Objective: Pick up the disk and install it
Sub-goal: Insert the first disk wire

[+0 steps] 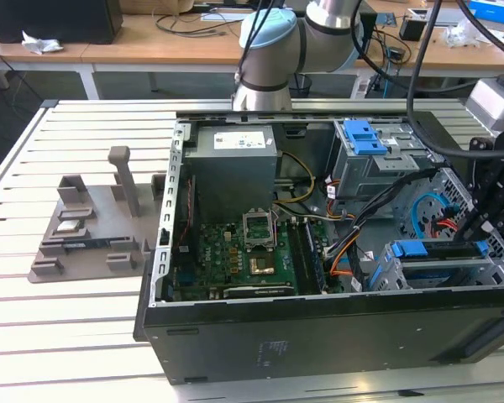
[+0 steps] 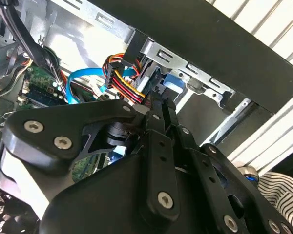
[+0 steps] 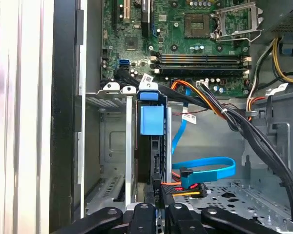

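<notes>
The hand (image 3: pixel 156 207) sits right at the disk (image 3: pixel 152 146), which stands on edge in the drive cage (image 3: pixel 112 146). Fingers look nearly closed, but can't tell if they're actually gripping it.

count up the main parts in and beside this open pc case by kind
power supply box: 1
motherboard: 1
drive cages, upper and lower: 2
disk, standing edge-on in the lower cage: 1
grey fixture on the table: 1
total: 6

Even daylight, glare on chassis metal (image 2: pixel 83 46) in the second wrist view.
</notes>
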Controlling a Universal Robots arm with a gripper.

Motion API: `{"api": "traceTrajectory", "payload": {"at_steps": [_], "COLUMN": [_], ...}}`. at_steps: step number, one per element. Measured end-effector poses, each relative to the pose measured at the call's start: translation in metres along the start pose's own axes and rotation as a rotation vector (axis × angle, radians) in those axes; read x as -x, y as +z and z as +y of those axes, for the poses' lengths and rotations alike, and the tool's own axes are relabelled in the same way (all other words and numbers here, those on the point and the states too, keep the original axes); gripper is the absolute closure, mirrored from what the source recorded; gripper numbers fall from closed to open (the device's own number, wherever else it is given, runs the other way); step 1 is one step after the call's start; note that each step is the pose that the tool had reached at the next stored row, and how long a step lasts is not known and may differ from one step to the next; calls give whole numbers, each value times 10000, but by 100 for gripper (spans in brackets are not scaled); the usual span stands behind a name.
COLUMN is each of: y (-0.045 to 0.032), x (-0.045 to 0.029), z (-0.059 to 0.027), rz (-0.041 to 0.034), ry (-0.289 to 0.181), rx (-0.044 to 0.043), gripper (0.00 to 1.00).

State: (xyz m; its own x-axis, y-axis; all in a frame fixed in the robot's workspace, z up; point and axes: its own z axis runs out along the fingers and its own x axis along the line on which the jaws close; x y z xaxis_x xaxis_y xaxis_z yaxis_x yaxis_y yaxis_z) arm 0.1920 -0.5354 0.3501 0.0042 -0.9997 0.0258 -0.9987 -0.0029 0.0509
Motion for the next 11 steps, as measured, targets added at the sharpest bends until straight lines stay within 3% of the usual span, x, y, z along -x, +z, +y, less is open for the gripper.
{"api": "traceTrajectory", "payload": {"at_steps": [3,11], "y": [58,91], "x": [1,2], "z": [10,19], "rz": [2,-11], "ry": [-4,-10], "rx": [0,0], "gripper": [83,83]}}
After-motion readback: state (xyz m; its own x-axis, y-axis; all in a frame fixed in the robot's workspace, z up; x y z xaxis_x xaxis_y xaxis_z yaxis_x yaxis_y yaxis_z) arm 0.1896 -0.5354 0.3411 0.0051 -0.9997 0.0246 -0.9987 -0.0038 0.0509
